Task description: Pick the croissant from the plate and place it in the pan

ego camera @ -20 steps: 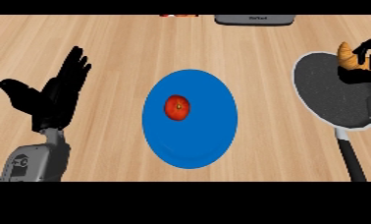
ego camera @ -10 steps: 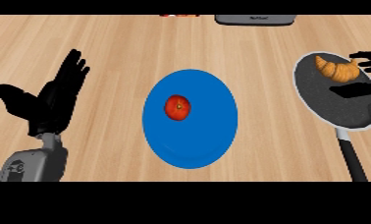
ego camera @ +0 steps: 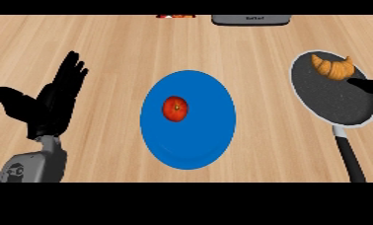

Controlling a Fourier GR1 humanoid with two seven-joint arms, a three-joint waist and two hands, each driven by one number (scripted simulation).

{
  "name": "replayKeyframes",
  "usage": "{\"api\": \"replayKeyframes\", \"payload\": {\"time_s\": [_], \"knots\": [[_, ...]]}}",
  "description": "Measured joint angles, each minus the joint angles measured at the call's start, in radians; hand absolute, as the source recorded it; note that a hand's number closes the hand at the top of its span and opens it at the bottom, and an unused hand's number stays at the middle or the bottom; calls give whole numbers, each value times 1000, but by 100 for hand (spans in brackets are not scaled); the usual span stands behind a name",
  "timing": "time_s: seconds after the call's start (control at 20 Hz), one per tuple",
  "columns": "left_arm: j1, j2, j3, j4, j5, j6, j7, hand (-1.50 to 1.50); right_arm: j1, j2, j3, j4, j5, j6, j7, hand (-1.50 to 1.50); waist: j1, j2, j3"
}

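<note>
The croissant (ego camera: 331, 66) lay in the pan (ego camera: 320, 100) at your right, the left hand (ego camera: 51, 103) rested open, and you couldn't tell the right hand's (ego camera: 362, 85) state.

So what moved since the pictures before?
The croissant went from the right robot hand to lying alone in the pan, and that hand pulled back to the right edge. The left robot hand, plate and tomato stayed put.

We see the counter (ego camera: 109, 41) evenly and brightly lit, with no glare. The plate (ego camera: 207, 140) casts almost no shadow, and edges stay straight throughout.
</note>
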Motion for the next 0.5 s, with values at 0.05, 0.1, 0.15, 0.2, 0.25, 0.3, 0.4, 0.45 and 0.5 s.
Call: {"api": "replayKeyframes", "payload": {"time_s": [0.05,0.1,0.15,0.2,0.25,0.3,0.4,0.45,0.5], "knots": [[3,2,1,-7,4,-3,8,0,14,-13,-27,-3,-37,32,-17,-150,-3,-1,0],[10,4,5,-9,6,-4,6,0,37,-14,-50,-14,-71,54,-36,-150,-6,-2,-1],[5,2,4,-13,2,3,13,0,60,-24,-70,-27,-103,91,-49,-150,-11,-4,-1],[0,5,4,-21,2,6,27,0,77,-38,-93,-37,-137,131,-64,-150,-14,-4,0],[-7,4,6,-20,0,11,31,0,99,-51,-113,-50,-170,173,-80,-150,-18,-5,-1],[3,4,7,-26,-1,13,32,0,129,-63,-134,-63,-203,218,-99,-150,-20,-6,-1],[11,2,9,-29,1,11,24,0,181,-82,-170,-88,-266,315,-118,-150,-25,-7,-2],[16,2,10,-29,3,10,22,0,210,-90,-186,-103,-296,362,-126,-150,-25,-7,-2],[19,3,11,-24,-1,10,16,0,241,-94,-201,-117,-324,410,-138,-150,-26,-7,-2]]}}
